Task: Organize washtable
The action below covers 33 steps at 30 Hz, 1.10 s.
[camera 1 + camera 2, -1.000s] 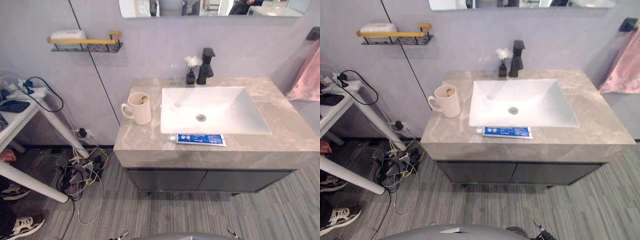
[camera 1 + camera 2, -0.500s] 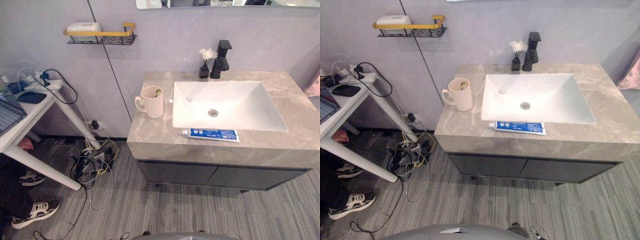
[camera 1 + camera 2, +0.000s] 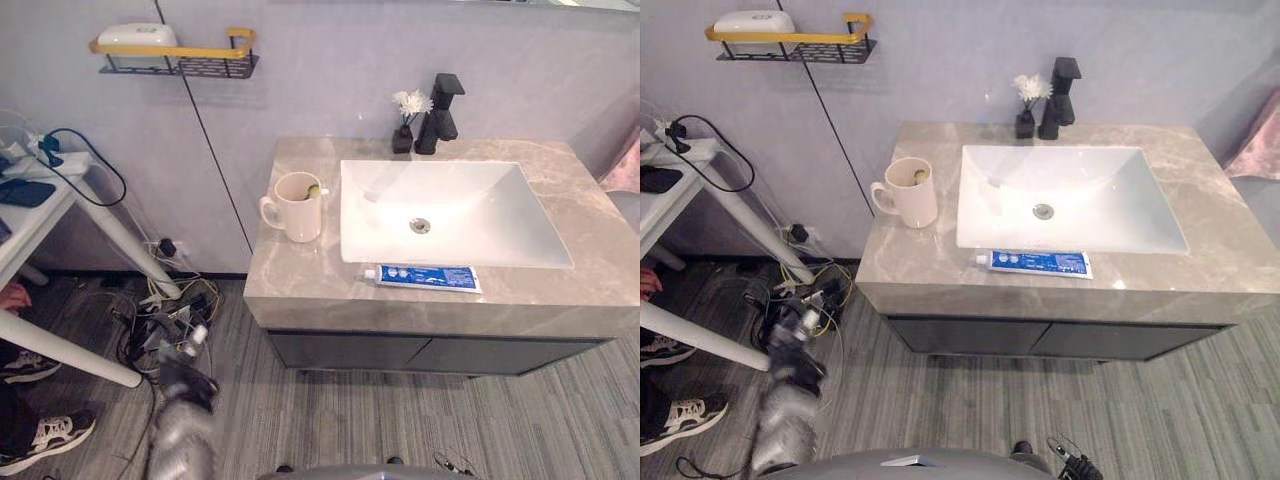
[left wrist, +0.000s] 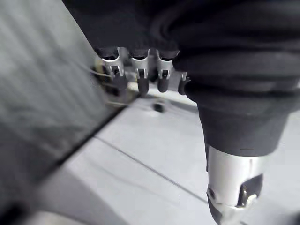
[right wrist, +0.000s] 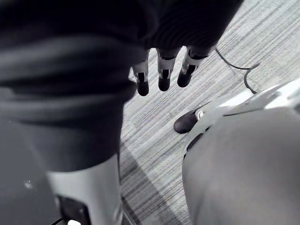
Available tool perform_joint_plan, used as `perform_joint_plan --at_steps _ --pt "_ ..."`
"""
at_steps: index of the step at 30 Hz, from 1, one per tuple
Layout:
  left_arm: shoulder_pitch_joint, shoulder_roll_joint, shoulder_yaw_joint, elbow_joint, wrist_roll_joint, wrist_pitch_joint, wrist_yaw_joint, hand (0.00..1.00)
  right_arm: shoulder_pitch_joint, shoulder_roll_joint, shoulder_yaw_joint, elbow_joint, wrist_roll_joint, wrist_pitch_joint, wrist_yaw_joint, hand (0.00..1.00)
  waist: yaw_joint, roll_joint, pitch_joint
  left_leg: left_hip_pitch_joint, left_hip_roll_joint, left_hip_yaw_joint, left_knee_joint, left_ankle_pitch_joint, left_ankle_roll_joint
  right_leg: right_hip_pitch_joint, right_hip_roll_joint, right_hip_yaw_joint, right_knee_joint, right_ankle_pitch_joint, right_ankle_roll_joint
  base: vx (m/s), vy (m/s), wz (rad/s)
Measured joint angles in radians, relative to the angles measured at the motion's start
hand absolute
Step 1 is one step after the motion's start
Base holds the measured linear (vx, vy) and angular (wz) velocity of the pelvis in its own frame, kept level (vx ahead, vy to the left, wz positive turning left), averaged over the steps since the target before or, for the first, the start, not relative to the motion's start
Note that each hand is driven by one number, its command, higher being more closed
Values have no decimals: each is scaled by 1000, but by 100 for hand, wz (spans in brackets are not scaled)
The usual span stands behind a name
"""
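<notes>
Marbled grey counter (image 3: 300, 285) holds a glossy rectangular basin (image 3: 480, 215), cream mug (image 3: 297, 210) and flat blue tube (image 3: 425, 277). The left hand (image 4: 142, 80) swings upward and the right hand (image 5: 163, 77) hangs low, both empty.

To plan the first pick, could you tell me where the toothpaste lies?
In the left eye view, the toothpaste lies flat on the counter between the sink and the front edge, right of the mug.

The left hand (image 3: 187, 375) is a blurred streak off the front left corner of the washtable (image 3: 300, 280). A pink towel (image 3: 626, 165) is cut off by the picture's right edge. In the mug (image 3: 298, 212), a greenish object (image 3: 314, 189) is too small to identify.
</notes>
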Motion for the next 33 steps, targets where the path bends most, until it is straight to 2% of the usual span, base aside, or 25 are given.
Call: perform_joint_plan --at_steps 3,4,6,7,8,10,12,18,19,21,22,26,33 --pt "-51 13 70 -177 126 -6 75 0 11 -4 4 0 0 -6 3 0 2 10 -17 -6 -1 0 17 -3 0 0 -1 9 0 2 1 -4 4 -1" --pt "-55 14 72 -219 156 -6 89 0 14 -4 4 0 0 -6 4 0 4 10 -19 -9 -1 0 23 -5 -1 0 0 10 0 2 1 -38 -3 -1" --pt "-79 16 41 -377 329 -1 130 0 27 -4 3 1 0 -7 15 0 12 12 -26 -13 0 -1 36 -6 -2 2 1 12 2 5 1 -63 4 0" --pt "-79 17 39 -382 335 -1 131 0 27 -4 3 1 0 -7 15 0 12 13 -26 -13 1 -1 36 -6 -2 2 1 13 2 6 1 -82 11 -3" --pt "-84 37 -17 -480 458 8 155 0 31 -7 2 1 0 -8 19 0 12 19 -31 -15 1 0 43 -8 -4 1 2 18 2 10 2 -79 14 -5" --pt "-105 71 -105 -541 558 13 163 0 42 -12 0 1 0 -10 27 0 11 28 -41 -23 1 0 52 -10 -4 0 2 20 1 16 2 -100 24 -4" --pt "-176 121 -245 -575 641 14 157 0 53 -14 0 1 0 -11 37 0 10 31 -43 -28 2 1 61 -14 -6 0 3 25 -5 21 3 -117 26 -7" --pt "-356 171 -517 -519 754 30 33 0 72 -22 3 9 0 -4 47 0 -19 37 -49 -41 1 19 62 -14 -6 -7 4 46 -26 47 5 -56 14 -11" --pt "-425 172 -595 -463 755 33 -2 0 81 -22 3 10 0 -4 54 0 -21 37 -53 -47 1 23 63 -13 -6 -15 4 49 -27 50 4 -11 4 -7" --pt "-519 172 -680 -360 755 35 -30 0 82 -22 2 11 0 -4 57 0 -25 35 -59 -50 1 24 68 -7 -7 -20 4 50 -26 51 4 1 -2 -3" --pt "-589 170 -724 -274 756 42 -53 0 76 -21 2 11 0 -4 58 0 -42 34 -59 -51 1 23 69 -6 -7 -21 4 50 -26 52 3 0 0 0" --pt "-683 159 -774 -167 771 64 -81 0 63 -20 -4 10 0 -4 58 0 -71 38 -63 -57 1 26 69 -7 -7 -38 4 54 -22 54 3 32 -6 -2" --pt "-800 154 -864 -36 913 119 -157 0 53 -8 -47 7 0 2 56 0 -77 36 -62 -59 0 27 69 -7 -7 -41 4 55 -22 54 3 0 0 0"
